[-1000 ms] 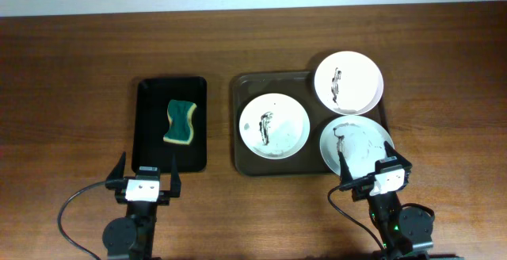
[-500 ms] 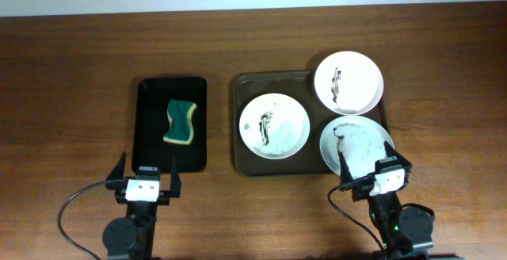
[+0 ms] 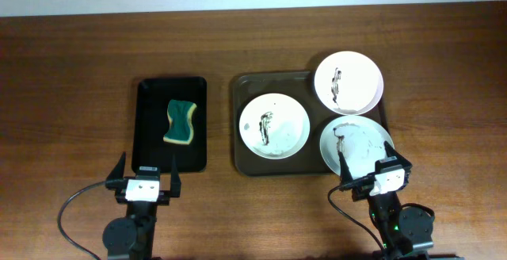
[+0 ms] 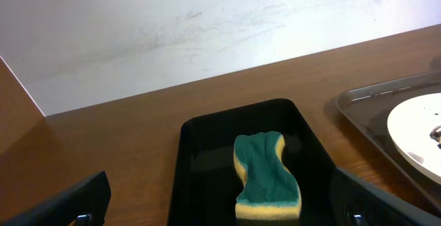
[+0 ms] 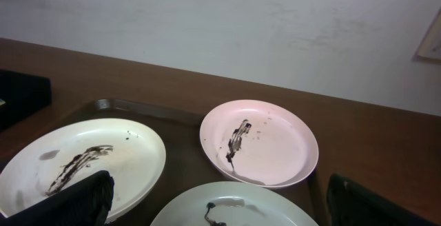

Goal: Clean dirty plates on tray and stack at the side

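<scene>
Three white plates with dark smears lie on the dark brown tray (image 3: 244, 125): one at left (image 3: 274, 125), one at back right (image 3: 348, 82), one at front right (image 3: 356, 148). In the right wrist view they show at left (image 5: 83, 162), centre (image 5: 259, 142) and bottom (image 5: 234, 209), on the tray (image 5: 182, 150). My right gripper (image 3: 373, 169) is open and empty at the near edge of the front right plate. My left gripper (image 3: 147, 173) is open and empty just in front of the small black tray.
A small black tray (image 3: 150, 125) left of the brown tray holds a green and yellow sponge (image 3: 181, 122); both show in the left wrist view, tray (image 4: 200, 164) and sponge (image 4: 265, 174). A pale wall runs behind the table.
</scene>
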Available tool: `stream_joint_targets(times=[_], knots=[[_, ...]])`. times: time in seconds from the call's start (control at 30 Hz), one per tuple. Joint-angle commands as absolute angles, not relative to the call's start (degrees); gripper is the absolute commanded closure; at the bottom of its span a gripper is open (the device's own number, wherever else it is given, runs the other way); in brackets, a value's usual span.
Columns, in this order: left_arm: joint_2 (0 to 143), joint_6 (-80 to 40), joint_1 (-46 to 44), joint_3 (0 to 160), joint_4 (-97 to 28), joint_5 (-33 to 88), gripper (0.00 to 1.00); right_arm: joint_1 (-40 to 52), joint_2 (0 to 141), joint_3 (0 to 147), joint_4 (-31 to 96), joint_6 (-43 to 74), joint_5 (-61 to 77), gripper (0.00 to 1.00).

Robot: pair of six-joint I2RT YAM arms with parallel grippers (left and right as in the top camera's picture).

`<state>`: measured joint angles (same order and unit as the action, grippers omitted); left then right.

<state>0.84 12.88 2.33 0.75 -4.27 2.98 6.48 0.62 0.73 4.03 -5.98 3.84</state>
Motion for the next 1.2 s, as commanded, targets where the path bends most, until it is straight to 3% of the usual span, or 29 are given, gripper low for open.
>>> stream_joint_targets(times=[0.0,0.53,0.7,0.93,1.17], knots=[[0.34,13.78,2.57,0.51,-4.54,2.61,0.0,6.9,0.21,0.32,4.21,-5.76,2.7,0.01],[0.34,13.8,2.57,0.54,-3.31,2.37,0.01,6.74,0.19,0.32,3.55,-5.72,-0.23,0.01],[2.0,13.8,2.52,5.91,-1.93,2.39,0.01,6.74,0.21,0.34,-0.43,-5.54,4.82,0.01],[27.33,13.8,2.52,28.75,-9.04,5.43,0.01,6.74,5.45,9.32,0.89,-3.81,9.5,0.01],[61.21,13.76,2.52,66.54,-34.2,16.71,0.01,6.74,33.04,32.53,10.92,-3.88,15.73,0.01]])
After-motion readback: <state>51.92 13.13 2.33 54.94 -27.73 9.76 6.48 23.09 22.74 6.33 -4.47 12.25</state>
